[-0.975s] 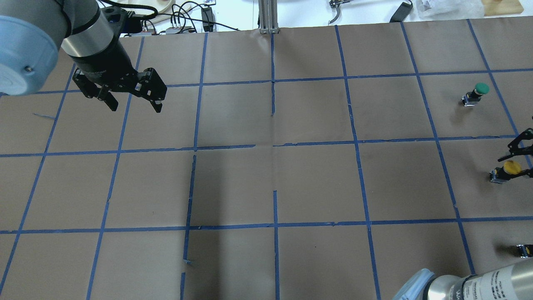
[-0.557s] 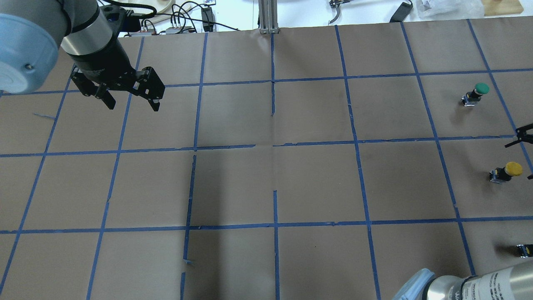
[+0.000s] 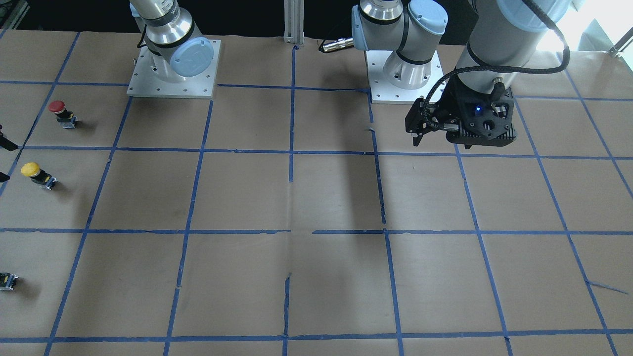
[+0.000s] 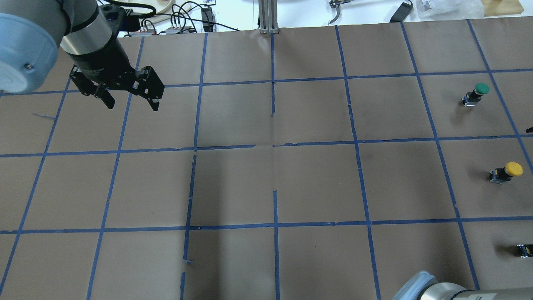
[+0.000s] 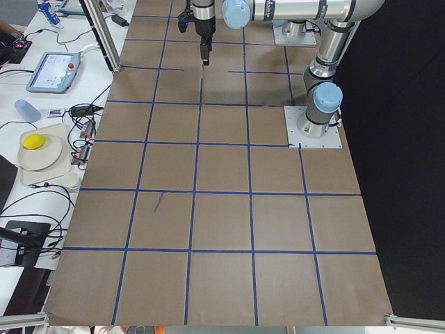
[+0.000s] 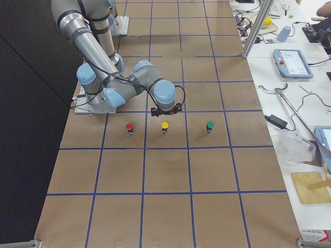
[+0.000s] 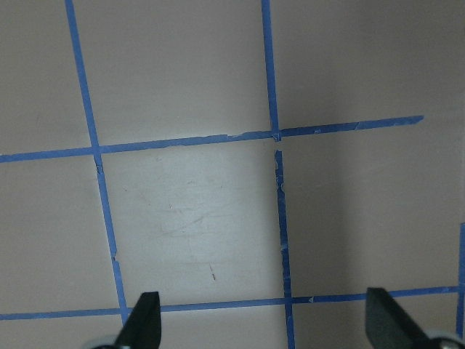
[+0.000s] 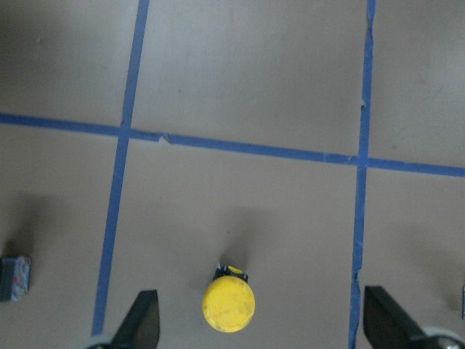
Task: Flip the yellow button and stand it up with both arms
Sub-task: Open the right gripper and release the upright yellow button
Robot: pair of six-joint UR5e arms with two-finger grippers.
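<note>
Brown paper (image 4: pixel 316 183), ruled into squares by blue tape (image 4: pixel 316 225), lies under both my arms.

Overhead view, upper left: my left claw (image 4: pixel 132 105) hangs above the paper, spread wide, with nothing in it. Its wrist camera agrees. The two fingertips (image 7: pixel 144 320) sit at the lower left and lower right of that frame, with only bare paper and tape between them.

Overhead view, far right, upper part: a green button (image 4: pixel 476 92) stands on its block. Below it, at right centre, the yellow button (image 4: pixel 506 171) stands on the paper with its cap up. It has a taped square to itself and nothing touches it.

My right claw (image 8: pixel 263 323) barely shows at that view's right edge, so I report from its wrist camera. It is spread wide and holds nothing, with one finger at lower left and one at lower right of the frame. The yellow cap sits at bottom centre, slightly left of the middle. It lies between the two fingers in the frame and touches neither.

Right-end camera, frame centre, left to right: a red button (image 6: pixel 129 127), the yellow button and the green button stand in one row, well apart. My right claw shows just above the yellow one in that picture.
</note>
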